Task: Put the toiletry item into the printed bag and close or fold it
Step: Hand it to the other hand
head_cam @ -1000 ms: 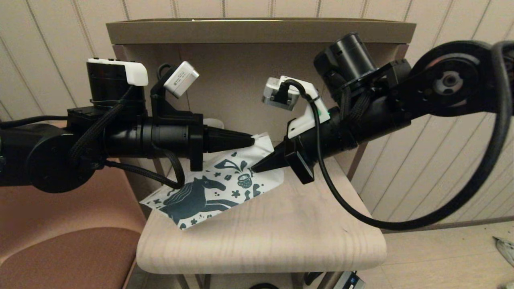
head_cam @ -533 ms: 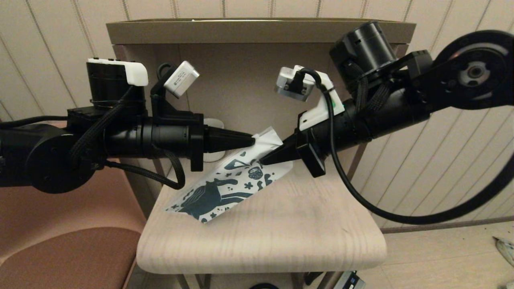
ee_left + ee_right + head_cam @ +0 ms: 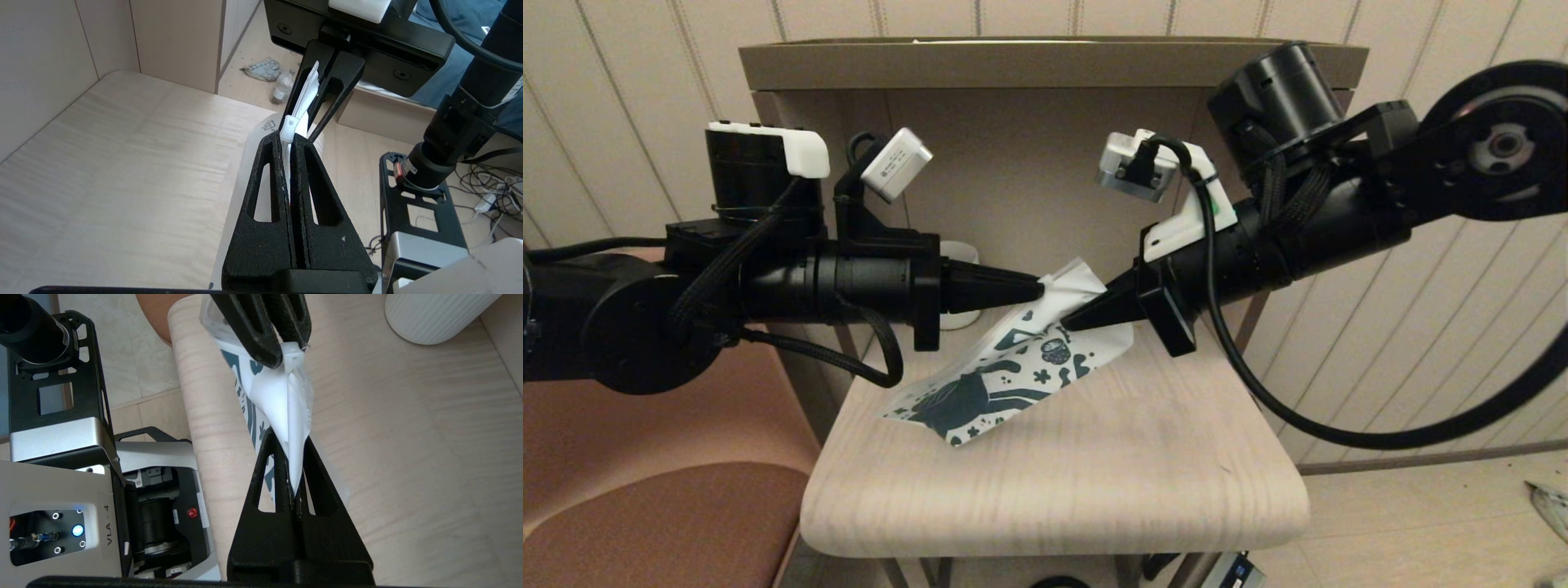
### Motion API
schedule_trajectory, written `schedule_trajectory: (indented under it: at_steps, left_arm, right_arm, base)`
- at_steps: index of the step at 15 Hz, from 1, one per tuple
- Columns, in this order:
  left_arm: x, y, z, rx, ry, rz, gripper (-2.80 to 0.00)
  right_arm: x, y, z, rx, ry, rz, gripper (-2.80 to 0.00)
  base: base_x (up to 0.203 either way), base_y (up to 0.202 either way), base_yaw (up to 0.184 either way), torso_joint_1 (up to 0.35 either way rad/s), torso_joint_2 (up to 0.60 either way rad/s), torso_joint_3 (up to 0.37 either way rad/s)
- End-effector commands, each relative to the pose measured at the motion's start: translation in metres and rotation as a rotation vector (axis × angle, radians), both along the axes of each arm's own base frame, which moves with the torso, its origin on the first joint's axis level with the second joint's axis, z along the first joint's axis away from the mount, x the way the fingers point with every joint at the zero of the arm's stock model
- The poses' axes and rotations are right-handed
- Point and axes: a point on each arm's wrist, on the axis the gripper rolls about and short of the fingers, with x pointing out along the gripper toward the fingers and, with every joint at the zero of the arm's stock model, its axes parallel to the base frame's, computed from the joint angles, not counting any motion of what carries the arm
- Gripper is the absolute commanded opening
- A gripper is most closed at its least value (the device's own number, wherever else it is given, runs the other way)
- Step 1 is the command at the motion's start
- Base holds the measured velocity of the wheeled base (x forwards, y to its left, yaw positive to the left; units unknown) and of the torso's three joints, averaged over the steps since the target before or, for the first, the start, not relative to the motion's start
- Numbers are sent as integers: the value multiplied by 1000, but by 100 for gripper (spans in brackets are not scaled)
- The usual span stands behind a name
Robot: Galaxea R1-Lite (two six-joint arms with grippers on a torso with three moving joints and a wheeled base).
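Observation:
The printed bag (image 3: 1005,384), white with a dark teal horse and flowers, hangs tilted between both grippers, and its lower end rests on the wooden table (image 3: 1094,490). My left gripper (image 3: 1039,287) is shut on the bag's top edge at the white zip slider (image 3: 289,124). My right gripper (image 3: 1068,323) is shut on the same top edge a little farther along, and the white fabric (image 3: 286,400) stretches from it to the left gripper (image 3: 286,355). In its own wrist view the right gripper (image 3: 291,437) pinches a folded corner. The toiletry item is out of sight.
A white ribbed mug (image 3: 433,314) stands at the back of the table, mostly behind my left arm (image 3: 849,278). A cabinet wall (image 3: 1013,163) closes the back. A brown seat (image 3: 645,523) lies to the left. The table's front half lies in front of the bag.
My right gripper has risen and moved right with the bag's top edge. The bag has been pulled up and rightward, its lower end sliding across the table. The left gripper has hardly moved.

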Motion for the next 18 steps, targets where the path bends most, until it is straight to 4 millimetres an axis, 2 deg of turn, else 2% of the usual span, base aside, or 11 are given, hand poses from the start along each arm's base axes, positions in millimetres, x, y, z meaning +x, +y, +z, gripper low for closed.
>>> schedule_trajectory:
  at_steps: [1,9,18]
  left_arm:
    - [0,0,0,-2,-2,-5,-280]
    - [1,-1,-1,1,1,-4,-280]
    - [1,-1,-2,1,1,-4,-280]
  right_arm:
    - [-1,1,-1,-2,2,8,-280]
    - [0,-12,9,16,-25,-26,-280]
    - [-2,-7,5,24,-5,13,-280]
  base:
    - [0,0,0,0,0,0]
    - [0,0,0,0,0,0]
    - [0,0,0,0,0,0]
